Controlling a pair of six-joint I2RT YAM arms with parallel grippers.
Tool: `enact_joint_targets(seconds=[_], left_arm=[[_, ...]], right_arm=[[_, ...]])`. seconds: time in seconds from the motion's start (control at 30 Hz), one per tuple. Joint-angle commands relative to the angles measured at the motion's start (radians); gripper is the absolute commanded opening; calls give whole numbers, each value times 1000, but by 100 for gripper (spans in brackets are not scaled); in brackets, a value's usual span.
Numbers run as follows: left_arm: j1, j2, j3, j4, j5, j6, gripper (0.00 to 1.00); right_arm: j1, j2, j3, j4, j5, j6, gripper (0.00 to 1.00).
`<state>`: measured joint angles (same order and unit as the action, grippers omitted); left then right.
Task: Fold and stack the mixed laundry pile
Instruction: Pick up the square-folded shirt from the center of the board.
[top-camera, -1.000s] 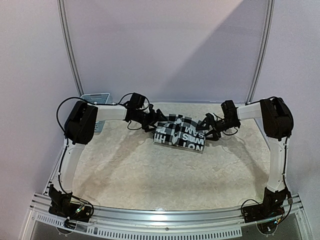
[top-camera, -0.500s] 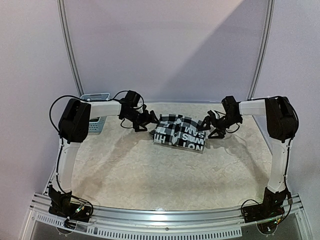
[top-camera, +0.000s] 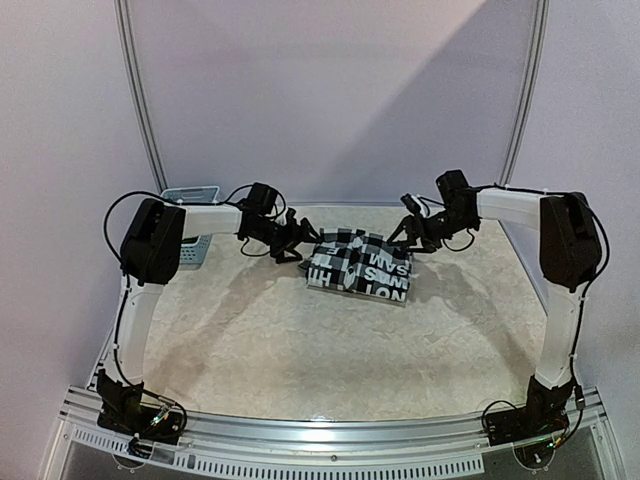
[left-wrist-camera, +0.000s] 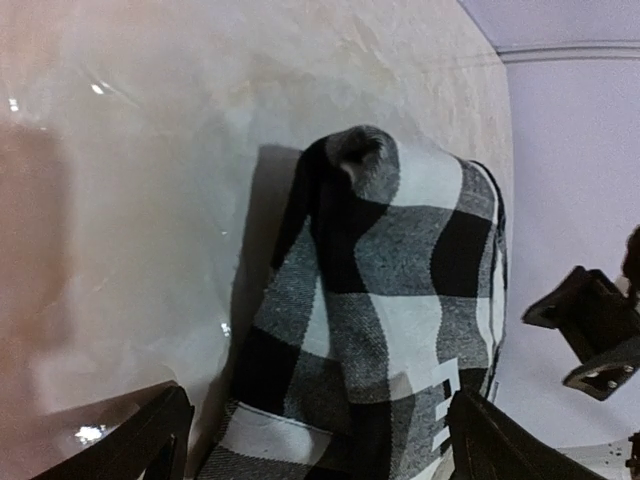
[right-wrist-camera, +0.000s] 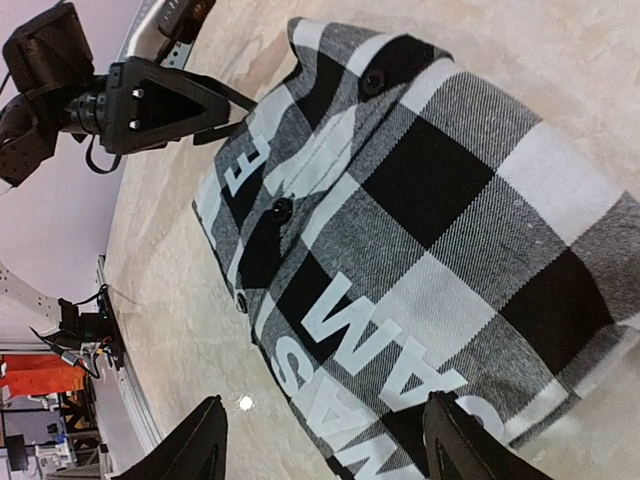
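Note:
The folded black-and-white checked shirt (top-camera: 360, 266) with white lettering lies flat at the back middle of the table. My left gripper (top-camera: 298, 243) hovers at its left edge, open. In the left wrist view the shirt (left-wrist-camera: 390, 300) lies between and beyond the spread fingers of the left gripper (left-wrist-camera: 320, 450), untouched. My right gripper (top-camera: 406, 232) hangs above the shirt's back right corner, also open. Below the right gripper (right-wrist-camera: 330, 450) the shirt (right-wrist-camera: 430, 220) shows its buttons and letters, and nothing sits between the fingers.
A light blue lattice basket (top-camera: 193, 192) stands at the back left, partly behind the left arm. The pale table (top-camera: 330, 350) is bounded by a rail at the near edge and a white wall behind. Each gripper appears in the other's wrist view.
My right gripper has lifted and drawn back from the shirt's right edge toward its back corner. The left arm has shifted a little to the left. The shirt has stayed put.

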<state>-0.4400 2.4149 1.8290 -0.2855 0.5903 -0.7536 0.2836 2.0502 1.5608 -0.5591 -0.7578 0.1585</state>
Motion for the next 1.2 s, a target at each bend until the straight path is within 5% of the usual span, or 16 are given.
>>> enact_joint_targets(seconds=[0.0,0.33,0.6,0.9,1.03,1.17], left_arm=[[-9,93,-47,39,85,-77,92],[-28,179,58,-19,138,-96,88],[-42,157,95,-5,172,-111,68],[-77,186,162,-35,189,-111,66],[-74,177,145,12,190,-146,53],[-69,166,137,69,203,-187,24]], right_arm=[[8,139,54,-27,-45,-11,67],[21,275,120,-80,-39,-20,65],[23,288,114,-80,-42,-28,65],[30,285,113,-81,-47,-27,65],[29,279,105,-82,-46,-30,65],[31,273,96,-84,-44,-37,65]])
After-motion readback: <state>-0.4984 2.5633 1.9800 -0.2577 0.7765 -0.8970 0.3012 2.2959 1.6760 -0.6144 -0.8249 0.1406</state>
